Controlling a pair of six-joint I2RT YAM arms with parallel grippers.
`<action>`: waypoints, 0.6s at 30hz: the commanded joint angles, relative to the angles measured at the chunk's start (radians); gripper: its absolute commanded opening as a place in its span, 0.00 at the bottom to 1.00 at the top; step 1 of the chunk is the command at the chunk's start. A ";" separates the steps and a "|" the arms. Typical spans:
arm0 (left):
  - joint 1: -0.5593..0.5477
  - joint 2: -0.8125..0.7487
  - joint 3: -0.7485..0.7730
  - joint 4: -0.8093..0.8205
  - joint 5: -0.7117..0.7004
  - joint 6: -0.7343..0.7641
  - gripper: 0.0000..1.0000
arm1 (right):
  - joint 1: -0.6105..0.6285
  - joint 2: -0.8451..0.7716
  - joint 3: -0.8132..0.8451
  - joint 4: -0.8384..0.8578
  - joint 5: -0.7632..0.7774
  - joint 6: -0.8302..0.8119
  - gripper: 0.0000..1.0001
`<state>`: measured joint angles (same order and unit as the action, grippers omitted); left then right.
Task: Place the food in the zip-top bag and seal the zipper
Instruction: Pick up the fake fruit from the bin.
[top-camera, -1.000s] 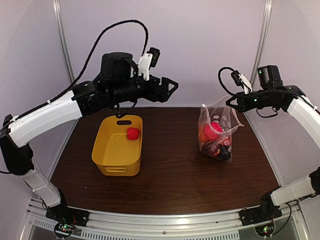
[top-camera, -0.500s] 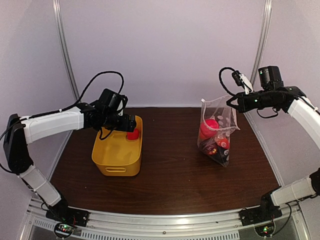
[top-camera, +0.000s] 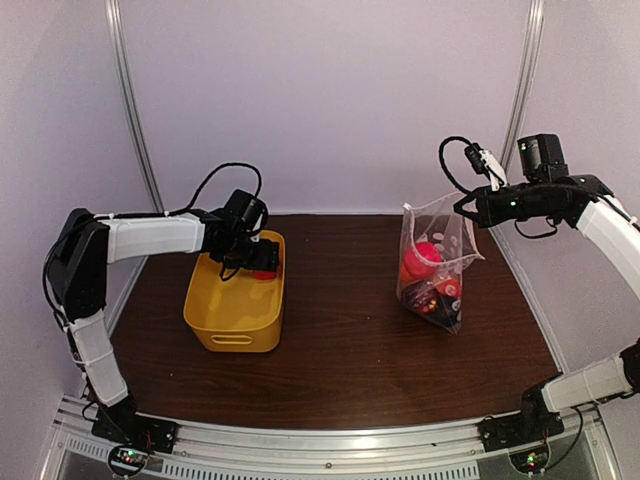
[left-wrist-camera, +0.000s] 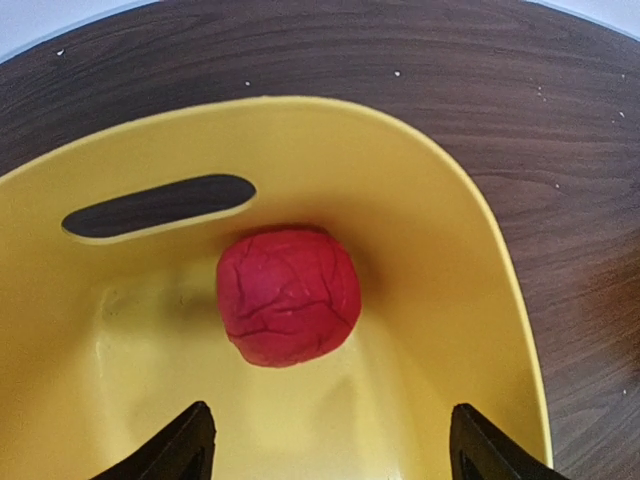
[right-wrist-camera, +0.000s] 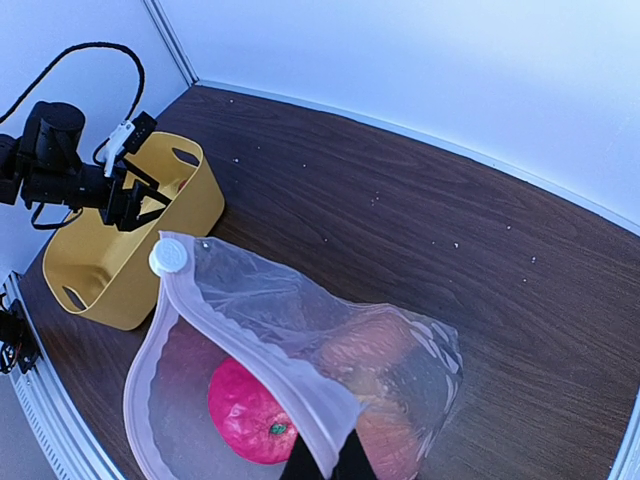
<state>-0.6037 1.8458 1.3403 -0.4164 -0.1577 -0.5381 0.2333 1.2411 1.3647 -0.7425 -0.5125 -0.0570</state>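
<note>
across the middle of the top view lies the dark wood table (top-camera: 340, 350). left of centre on it sits the yellow basket (top-camera: 232, 335). right of centre the zip-top bag (top-camera: 442, 225) hangs mouth-up, and its bottom seems to rest on the wood.

right gripper (right-wrist-camera: 327, 462): fingers pinched together on the bag's rim, holding the mouth agape. left gripper (left-wrist-camera: 330, 442): fingers spread wide, about level with the basket's rim, still above and short of the last loose piece, not touching it.

food: several pieces in the bag, a pink-red fruit (right-wrist-camera: 252, 412) the plainest. one red ball (left-wrist-camera: 288, 297) sits on the basket floor near the handle slot.

my read: the ball looks hard, light and rounded, so it may roll or squirt out of the fingers. i'd grip it across its widest middle. the bag film is thin and limp. the zipper (right-wrist-camera: 255, 345) lies open.
</note>
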 joint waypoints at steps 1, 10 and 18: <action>0.022 0.066 0.064 0.050 -0.026 0.007 0.83 | -0.009 -0.019 -0.003 0.040 0.000 -0.010 0.00; 0.041 0.157 0.117 0.078 -0.049 0.023 0.82 | -0.010 -0.017 -0.003 0.037 0.010 -0.013 0.00; 0.045 0.231 0.138 0.115 -0.080 0.025 0.78 | -0.011 -0.018 0.007 0.033 0.006 -0.014 0.00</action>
<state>-0.5690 2.0289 1.4357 -0.3489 -0.2104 -0.5255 0.2295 1.2411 1.3632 -0.7422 -0.5117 -0.0639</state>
